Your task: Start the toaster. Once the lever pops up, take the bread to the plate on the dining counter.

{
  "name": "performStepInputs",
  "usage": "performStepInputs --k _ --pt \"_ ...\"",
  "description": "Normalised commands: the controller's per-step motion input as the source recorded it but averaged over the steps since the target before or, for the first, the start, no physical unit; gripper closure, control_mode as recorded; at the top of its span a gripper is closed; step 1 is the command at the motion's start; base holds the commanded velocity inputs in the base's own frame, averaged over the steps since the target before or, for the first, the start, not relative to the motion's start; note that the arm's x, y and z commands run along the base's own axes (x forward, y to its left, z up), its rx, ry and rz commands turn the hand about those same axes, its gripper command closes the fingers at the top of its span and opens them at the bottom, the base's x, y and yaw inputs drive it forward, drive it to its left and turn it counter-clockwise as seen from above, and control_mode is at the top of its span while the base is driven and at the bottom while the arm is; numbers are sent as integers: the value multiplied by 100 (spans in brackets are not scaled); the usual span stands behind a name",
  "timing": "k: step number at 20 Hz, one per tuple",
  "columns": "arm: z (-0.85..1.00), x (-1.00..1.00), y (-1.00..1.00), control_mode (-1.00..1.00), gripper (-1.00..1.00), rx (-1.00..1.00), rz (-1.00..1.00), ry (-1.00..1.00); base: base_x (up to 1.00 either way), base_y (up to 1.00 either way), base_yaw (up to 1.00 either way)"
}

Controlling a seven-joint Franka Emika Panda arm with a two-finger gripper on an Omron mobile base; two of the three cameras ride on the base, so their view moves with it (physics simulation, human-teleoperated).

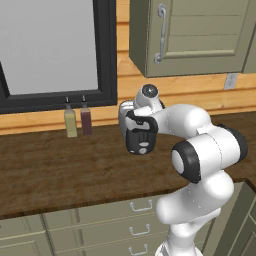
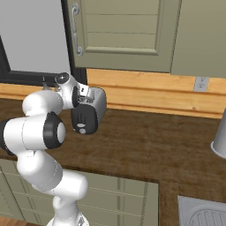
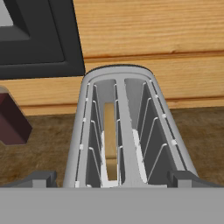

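The silver toaster (image 3: 118, 87) stands on the dark wood countertop with drawers, against the wooden wall. Its black end panel (image 1: 140, 139) with the round knob (image 2: 81, 130) faces the robot. I cannot make out the lever. The tan bread (image 3: 110, 138) sits deep in the left slot. My gripper (image 3: 111, 178) hovers right above the near end of the toaster, open, with its dark fingertips (image 3: 41, 178) spread less wide than the toaster's body and nothing between them. The plate and the dining counter are out of view.
Two bottles, a yellowish one (image 1: 70, 122) and a dark red one (image 1: 86, 121), stand left of the toaster under the black-framed window (image 1: 107, 60). A wall cabinet (image 2: 128, 35) hangs above. To the right are a grey vessel (image 2: 219, 141) and a sink (image 2: 203, 212).
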Motion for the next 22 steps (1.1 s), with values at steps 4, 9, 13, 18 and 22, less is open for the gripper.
performStepInputs --k 4,9,13,18,22 --pt "0 0 0 -100 -100 0 0 0 0 0 0" --pt "0 0 0 -100 -100 0 0 0 0 0 0" --pt "0 0 0 -100 -100 0 0 0 0 0 0" --pt "0 0 0 -100 -100 0 0 0 0 0 0" --pt "0 0 0 -100 -100 0 0 0 0 0 0"
